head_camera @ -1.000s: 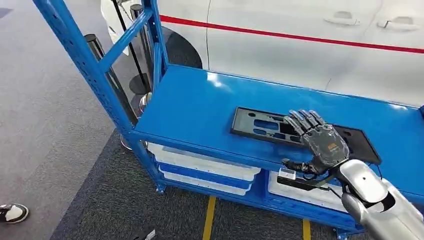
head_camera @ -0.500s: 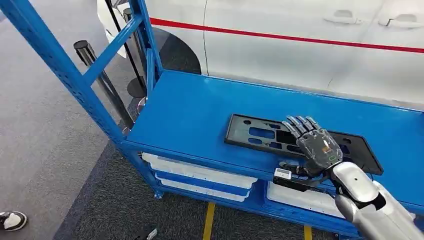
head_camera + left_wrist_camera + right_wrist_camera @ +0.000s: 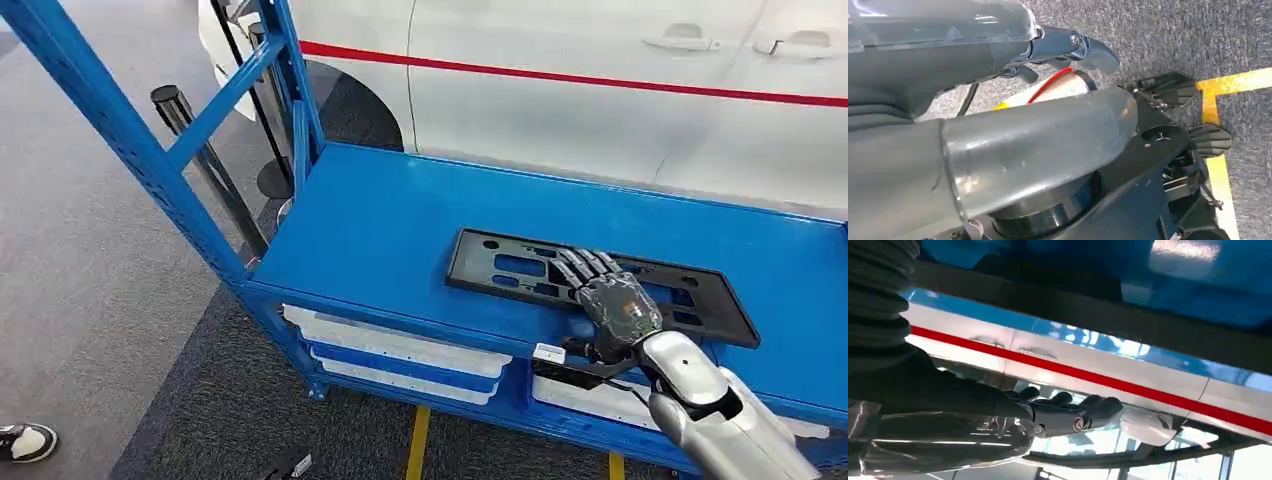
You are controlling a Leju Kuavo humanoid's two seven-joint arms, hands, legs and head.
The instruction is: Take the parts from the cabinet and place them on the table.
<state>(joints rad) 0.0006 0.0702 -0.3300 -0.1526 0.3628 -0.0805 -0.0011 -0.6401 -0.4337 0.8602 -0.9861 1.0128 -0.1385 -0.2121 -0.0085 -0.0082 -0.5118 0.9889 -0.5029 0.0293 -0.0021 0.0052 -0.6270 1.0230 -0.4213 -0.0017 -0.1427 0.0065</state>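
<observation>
A flat black plastic part [image 3: 515, 266] with several cut-outs lies on the blue table top [image 3: 380, 220], near its front edge. My right hand [image 3: 610, 300] lies palm down over the part's near middle, fingers stretched out straight and side by side across it. In the right wrist view the same hand [image 3: 1063, 415] reaches out level, its fingers extended beside the dark band of the part [image 3: 1098, 310], closed on nothing. My left hand [image 3: 1038, 125] hangs over the grey carpet, thumb and fingers extended with nothing between them.
A white car [image 3: 600, 100] with a red stripe stands close behind the table. Blue uprights [image 3: 130, 130] and a black post [image 3: 200, 160] rise at the left. White bins [image 3: 400, 345] sit on the shelf below. A person's shoe [image 3: 25, 440] is at the lower left.
My right hand has drawn back toward the table's front edge and sunk lower onto the part. The camera has shifted slightly; the part lies in the same place on the table.
</observation>
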